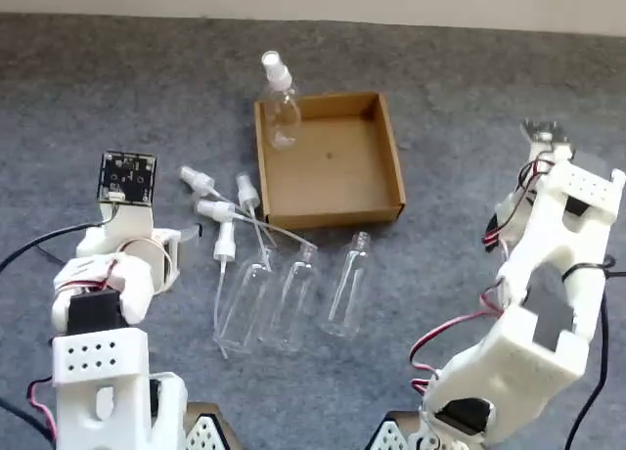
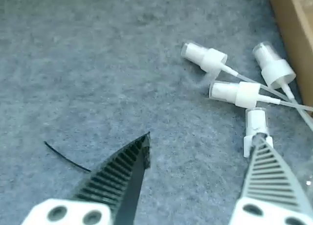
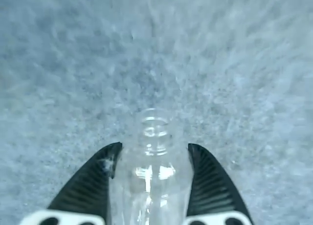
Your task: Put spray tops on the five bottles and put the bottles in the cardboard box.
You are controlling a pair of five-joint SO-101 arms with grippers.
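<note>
- Our left gripper (image 2: pixel 203 136), jaws spread wide and holding nothing, hung by four loose spray tops (image 2: pixel 244 94) clustered just left of the cardboard box (image 1: pixel 333 161).
- Our right gripper (image 3: pixel 154 147) clasped an uncapped bottle (image 3: pixel 155 178) well to the box's right.
- One capped bottle (image 1: pixel 279 103) stood upright at the box's far left corner (three bare bottles (image 1: pixel 293 295) lay side by side just in front of the box).
</note>
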